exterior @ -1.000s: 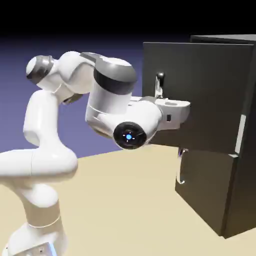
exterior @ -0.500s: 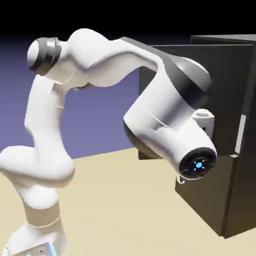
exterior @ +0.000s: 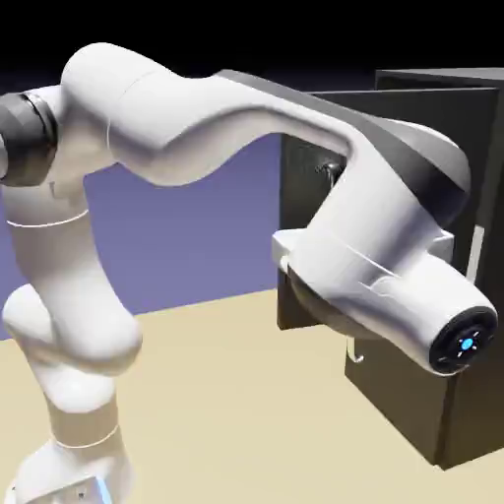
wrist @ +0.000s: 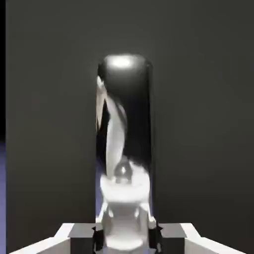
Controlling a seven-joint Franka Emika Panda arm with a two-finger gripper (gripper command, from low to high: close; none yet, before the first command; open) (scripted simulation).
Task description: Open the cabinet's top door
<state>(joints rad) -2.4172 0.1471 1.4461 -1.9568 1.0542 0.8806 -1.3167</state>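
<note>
Pincer [wrist: 124,233]: clamped on the silver handle [wrist: 119,149] of the top door [wrist: 198,99]; in the hand view the handle's bright bar and mounting foot sat large between the two grey fingertips [wrist: 82,232], filling the gap, with no daylight visible on either side.

Handle: curved bar, long axis running up the hand view away from the pincer, its far end rounding off against the dark panel. Lay straight ahead of the pincer, at the door's free edge.

Top door: flat dark grey panel, standing swung out from the cabinet [exterior: 482,384] body in the exterior view [exterior: 315,128], its free edge toward the arm and its hinge side at the cabinet's near right corner. Judged partly open; how wide could not be told, the forearm covering most of the panel.

Lower door: shorter panel below the top door, shut against the cabinet; only the lower tip of its own handle [exterior: 352,352] showed beneath the arm.

Arm [exterior: 394,256]: white, reaching from the tabletop's [exterior: 226,394] near side across to the cabinet, wrist hard against the top door's face.

Relation governing the coming move: handle held dead ahead with its axis upright along the door edge; pull would need to follow an arc about the hinge, away from the cabinet, lest the bar slip from the grip.
</note>
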